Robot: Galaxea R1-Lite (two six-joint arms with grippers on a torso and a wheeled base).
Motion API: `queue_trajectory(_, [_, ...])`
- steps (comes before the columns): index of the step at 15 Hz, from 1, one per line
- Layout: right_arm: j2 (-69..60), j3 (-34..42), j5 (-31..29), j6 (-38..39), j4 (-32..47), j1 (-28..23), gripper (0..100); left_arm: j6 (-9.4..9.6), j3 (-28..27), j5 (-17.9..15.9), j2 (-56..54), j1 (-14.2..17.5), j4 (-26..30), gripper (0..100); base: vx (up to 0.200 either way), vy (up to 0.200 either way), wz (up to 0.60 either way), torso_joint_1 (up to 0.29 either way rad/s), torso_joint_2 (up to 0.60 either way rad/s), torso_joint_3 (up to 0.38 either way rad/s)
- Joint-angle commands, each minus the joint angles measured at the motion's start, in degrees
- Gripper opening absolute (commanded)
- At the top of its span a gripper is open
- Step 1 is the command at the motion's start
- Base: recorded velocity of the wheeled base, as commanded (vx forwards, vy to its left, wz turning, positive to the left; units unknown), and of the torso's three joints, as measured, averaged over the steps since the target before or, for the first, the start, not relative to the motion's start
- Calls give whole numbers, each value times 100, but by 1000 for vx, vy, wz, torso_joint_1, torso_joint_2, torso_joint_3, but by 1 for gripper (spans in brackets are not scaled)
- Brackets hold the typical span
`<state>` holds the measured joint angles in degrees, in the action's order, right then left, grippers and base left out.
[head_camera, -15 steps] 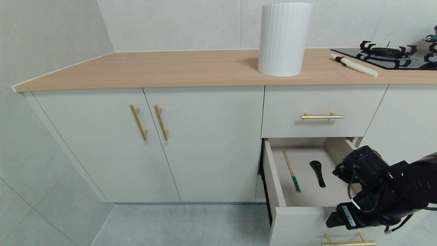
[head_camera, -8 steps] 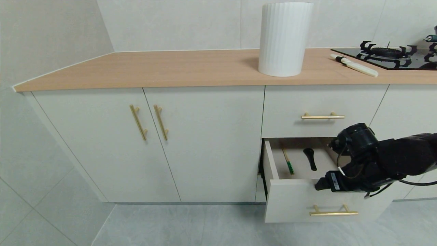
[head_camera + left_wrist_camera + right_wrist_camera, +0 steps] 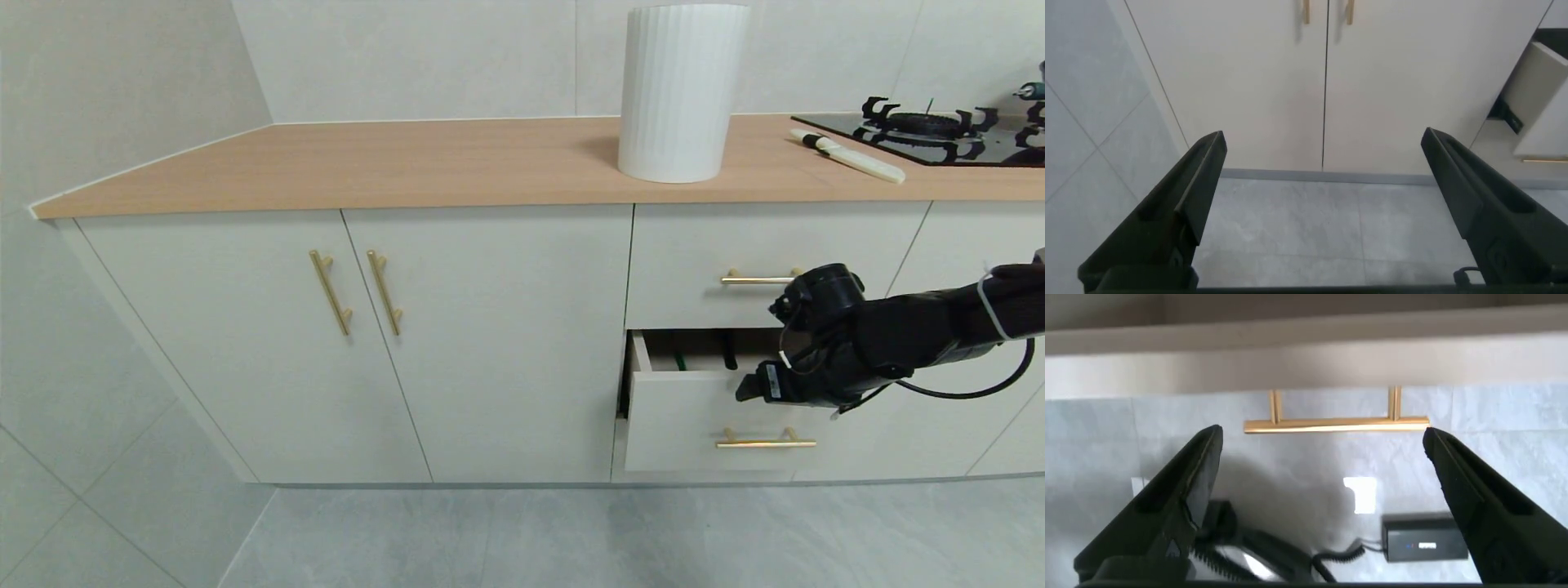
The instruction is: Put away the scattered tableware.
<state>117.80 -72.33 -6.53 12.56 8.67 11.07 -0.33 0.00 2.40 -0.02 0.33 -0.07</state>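
The lower drawer stands open by a narrow gap. In that gap the green ends of the chopsticks and the black spoon just show; the rest of them is hidden. My right gripper is at the drawer front, just above its gold handle. In the right wrist view its fingers are spread wide, open, with the handle and drawer front ahead. My left gripper hangs open and holds nothing, low over the floor before the cabinet doors.
On the wooden counter stand a tall white ribbed container, a pale knife and a black hob. The upper drawer is shut. Double doors are to the left. Grey tiled floor lies below.
The drawer has slid from wide open to almost shut, with my right gripper moving in with its front. The chopsticks and spoon went mostly out of sight.
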Motion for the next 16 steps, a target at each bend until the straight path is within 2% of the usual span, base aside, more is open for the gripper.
queue_trajectory(1, [279, -203, 3, 10, 3, -26, 100, -2, 0, 6, 2, 2, -10, 100, 0, 0, 0, 0, 0, 0])
queue_trajectory(8, [472, -133, -182, 212, -963, -175, 100, -2, 0, -3, 2, 2, -1, 100, 0, 0, 0, 0, 0, 0])
queue_trajectory(16, [622, -141, -217, 634, -1631, -175, 100, -2, 0, -3, 2, 2, -1, 100, 0, 0, 0, 0, 0, 0])
